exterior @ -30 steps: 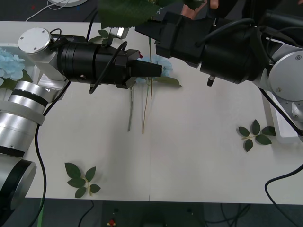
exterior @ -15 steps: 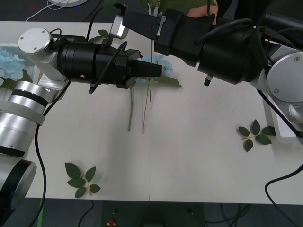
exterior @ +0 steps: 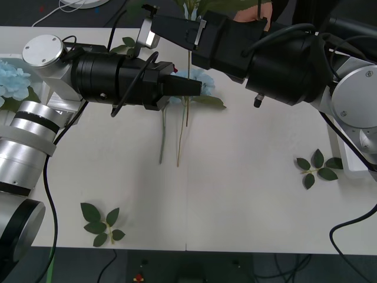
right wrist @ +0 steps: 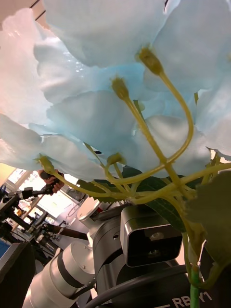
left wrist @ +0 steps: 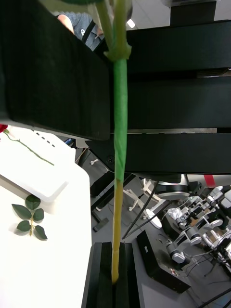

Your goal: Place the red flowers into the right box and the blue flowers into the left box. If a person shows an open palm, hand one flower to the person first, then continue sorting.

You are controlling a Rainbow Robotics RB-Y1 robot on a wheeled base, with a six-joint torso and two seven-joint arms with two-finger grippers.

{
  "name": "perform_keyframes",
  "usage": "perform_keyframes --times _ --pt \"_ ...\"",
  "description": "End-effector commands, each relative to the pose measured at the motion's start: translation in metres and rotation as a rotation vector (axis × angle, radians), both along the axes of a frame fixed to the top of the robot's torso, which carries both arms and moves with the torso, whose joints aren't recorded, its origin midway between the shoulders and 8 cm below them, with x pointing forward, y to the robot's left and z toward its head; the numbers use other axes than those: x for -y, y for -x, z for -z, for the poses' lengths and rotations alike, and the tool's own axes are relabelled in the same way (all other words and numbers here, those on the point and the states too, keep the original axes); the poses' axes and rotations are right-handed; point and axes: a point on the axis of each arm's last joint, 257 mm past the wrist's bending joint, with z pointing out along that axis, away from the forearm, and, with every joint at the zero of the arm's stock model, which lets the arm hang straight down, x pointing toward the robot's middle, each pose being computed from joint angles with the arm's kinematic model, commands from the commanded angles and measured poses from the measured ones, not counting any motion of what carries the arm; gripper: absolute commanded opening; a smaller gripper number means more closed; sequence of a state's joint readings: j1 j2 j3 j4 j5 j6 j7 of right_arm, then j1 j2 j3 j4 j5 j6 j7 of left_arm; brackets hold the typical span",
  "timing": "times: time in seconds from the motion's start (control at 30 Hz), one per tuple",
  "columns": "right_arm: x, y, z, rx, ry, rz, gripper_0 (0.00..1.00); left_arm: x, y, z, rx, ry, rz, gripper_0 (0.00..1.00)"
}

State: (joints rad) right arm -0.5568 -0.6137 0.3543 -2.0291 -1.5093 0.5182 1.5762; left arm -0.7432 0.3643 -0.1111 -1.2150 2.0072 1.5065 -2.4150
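A blue flower stands upright in mid-air. Its pale head [right wrist: 110,72] is pressed close to the right wrist camera, and its stem [exterior: 188,76] hangs down past the left gripper [exterior: 197,87]. The left gripper [left wrist: 114,276] is shut on the stem's yellowish lower end. The right gripper [exterior: 154,25] reaches in from the right, and its black parts [left wrist: 57,72] sit on both sides of the upper stem. Another blue flower [exterior: 204,78] lies on the table behind the left gripper. One more [exterior: 12,79] lies in the left box [exterior: 9,58]. The right box [left wrist: 41,179] holds a thin red flower stem [left wrist: 29,150].
Two long stems [exterior: 162,138] lie on the table in front of the left gripper. Loose leaf sprigs lie at the front left [exterior: 101,224] and by the right box [exterior: 317,168]. A person's hand [exterior: 262,9] shows at the back edge above the right arm.
A second ago the right gripper stood further right. It has moved left around the upright stem and the leaves overhead shifted. Nothing has moved in the last half second.
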Motion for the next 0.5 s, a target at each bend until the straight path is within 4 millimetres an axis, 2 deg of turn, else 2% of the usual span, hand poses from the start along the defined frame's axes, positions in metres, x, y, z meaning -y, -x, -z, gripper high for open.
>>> perform_keyframes --times 0.03,0.5 --pt "-0.018 0.0241 -0.028 0.083 -0.028 -0.052 1.0 0.0134 0.0061 -0.0228 0.035 0.018 0.03 0.0" --pt "-0.0159 0.0223 -0.0295 0.089 -0.032 -0.044 1.0 0.0134 0.0064 -0.0226 0.039 0.018 0.031 0.0"
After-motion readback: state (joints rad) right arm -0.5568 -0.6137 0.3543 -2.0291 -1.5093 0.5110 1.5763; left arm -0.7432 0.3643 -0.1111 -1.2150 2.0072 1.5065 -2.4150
